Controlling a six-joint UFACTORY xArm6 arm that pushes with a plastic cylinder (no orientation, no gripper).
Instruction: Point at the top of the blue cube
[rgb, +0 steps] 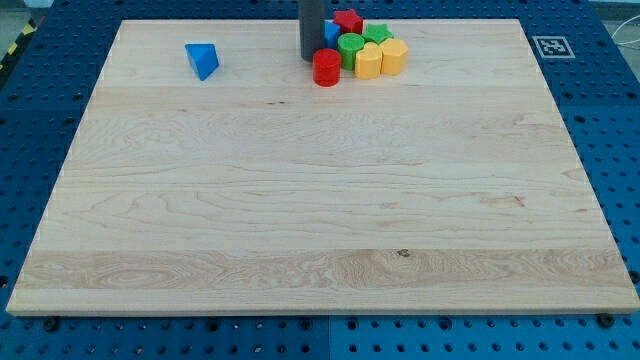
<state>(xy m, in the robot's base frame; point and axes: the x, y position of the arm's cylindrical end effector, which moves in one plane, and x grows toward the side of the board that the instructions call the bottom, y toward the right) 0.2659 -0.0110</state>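
Pale wooden board (320, 200) fills most of the frame, grain running left to right, one small dark knot (404, 252) right of centre toward the bottom. Under and around it, a blue perforated base (45, 120) with regular rows of small holes, showing on all four sides. A black-and-white square marker (551, 46) lies on the base at the upper right, just off the board's corner. Yellow-black hazard stripe (14, 47) in the upper left corner. Light is even and soft; faint sheen on the base. No walls or windows in view.
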